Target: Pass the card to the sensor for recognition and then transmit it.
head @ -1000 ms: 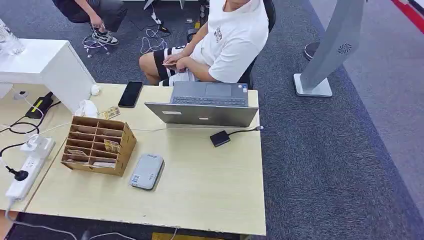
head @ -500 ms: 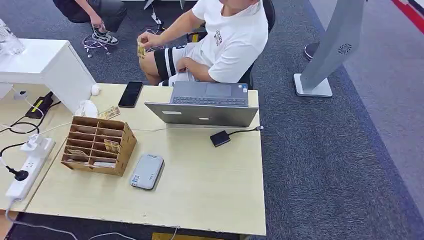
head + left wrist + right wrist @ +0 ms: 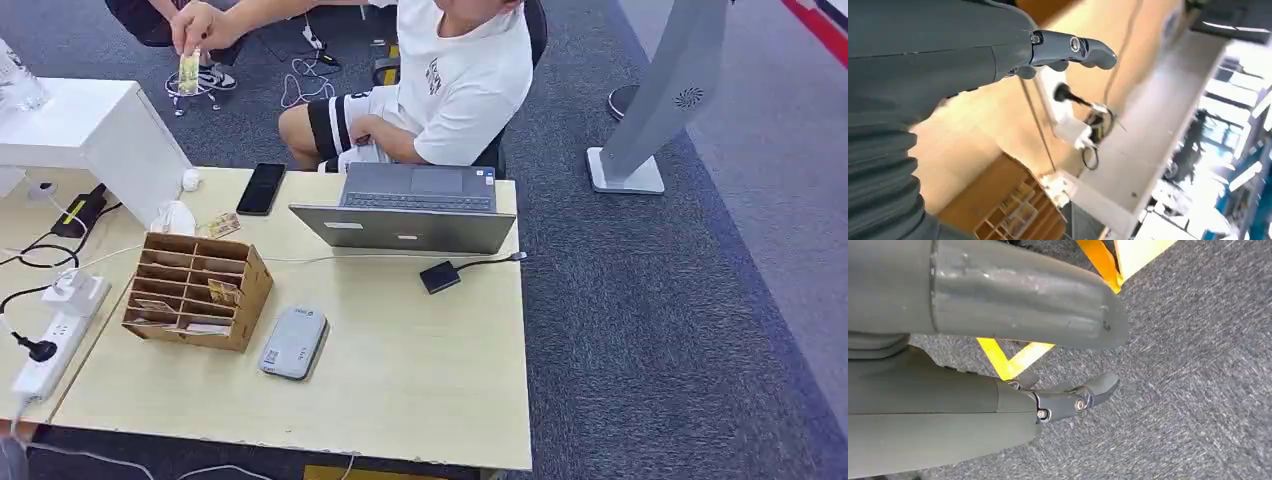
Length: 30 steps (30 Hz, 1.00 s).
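A white power strip (image 3: 1068,131) with a black plug (image 3: 1064,93) lies on the pale desk (image 3: 973,130), just beyond the fingers (image 3: 1088,50) of the left hand (image 3: 948,75) and not touching them. Farther from them stands a wooden rack (image 3: 1013,210) of open compartments, with a white cabinet (image 3: 1148,145) beside it. Well apart from those fingers, across the desk, are a black phone (image 3: 261,188), an open grey laptop (image 3: 415,205) and a small black adapter (image 3: 439,276) on a cable. A person (image 3: 465,80) in a white shirt sits behind the laptop. A grey stand (image 3: 660,90) rises from the dark carpet (image 3: 650,330).
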Tool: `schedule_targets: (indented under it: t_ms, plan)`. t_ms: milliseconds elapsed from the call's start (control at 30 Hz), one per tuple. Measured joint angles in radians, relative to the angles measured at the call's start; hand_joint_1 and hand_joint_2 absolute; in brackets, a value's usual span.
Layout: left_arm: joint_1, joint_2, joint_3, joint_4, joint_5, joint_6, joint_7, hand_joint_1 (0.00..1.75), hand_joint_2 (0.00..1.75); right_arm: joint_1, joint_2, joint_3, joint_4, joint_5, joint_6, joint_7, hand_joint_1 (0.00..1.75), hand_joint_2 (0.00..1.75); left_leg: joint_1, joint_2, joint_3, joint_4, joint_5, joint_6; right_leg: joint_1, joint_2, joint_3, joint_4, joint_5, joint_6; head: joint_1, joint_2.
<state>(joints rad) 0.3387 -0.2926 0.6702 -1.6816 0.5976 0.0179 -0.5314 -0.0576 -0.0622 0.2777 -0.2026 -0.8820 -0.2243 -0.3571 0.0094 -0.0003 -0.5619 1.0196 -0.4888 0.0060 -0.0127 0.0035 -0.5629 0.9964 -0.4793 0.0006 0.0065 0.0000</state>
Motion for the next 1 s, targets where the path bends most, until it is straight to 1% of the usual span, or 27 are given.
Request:
schedule_targets:
  t_ms: [167,333,467,567,733,1000]
  plan:
    - [-0.026,0.022,-0.039,-0.069,-0.167,0.034,-0.004,0.0,1.75,-0.011,0.0,0.023,0.002,0.006,-0.001,0.002,0.0,0.0,0.0,0.0,0.0,0.0,0.0,0.0,0.0,0.0,0.0,0.0,0.0,0.0,0.0,0.0]
    - [-0.045,0.061,-0.097,-0.129,-0.328,0.089,-0.005,0.0,1.75,-0.022,0.002,0.045,0.002,0.024,-0.01,0.01,0.0,0.0,0.0,0.0,0.0,0.0,0.0,0.0,0.0,0.0,0.0,0.0,0.0,0.0,0.0,0.0]
    - [-0.071,0.094,-0.143,-0.148,-0.457,0.14,0.0,0.0,1.75,-0.029,0.008,0.059,0.002,0.036,-0.011,0.017,0.0,0.0,0.0,0.0,0.0,0.0,0.0,0.0,0.0,0.0,0.0,0.0,0.0,0.0,0.0,0.0]
    - [-0.099,0.121,-0.182,-0.149,-0.552,0.173,0.023,0.0,1.75,-0.034,0.014,0.072,0.002,0.045,-0.011,0.022,0.0,0.0,0.0,0.0,0.0,0.0,0.0,0.0,0.0,0.0,0.0,0.0,0.0,0.0,0.0,0.0]
    - [-0.152,0.168,-0.241,-0.146,-0.709,0.214,0.082,0.0,1.75,-0.043,0.026,0.087,0.002,0.064,-0.011,0.033,0.0,0.0,0.0,0.0,0.0,0.0,0.0,0.0,0.0,0.0,0.0,0.0,0.0,0.0,0.0,0.0]
    - [-0.247,0.25,-0.335,-0.116,-0.943,0.253,0.184,0.0,1.75,-0.057,0.045,0.106,0.002,0.098,-0.009,0.052,0.0,0.0,0.0,0.0,0.0,0.0,0.0,0.0,0.0,0.0,0.0,0.0,0.0,0.0,0.0,0.0]
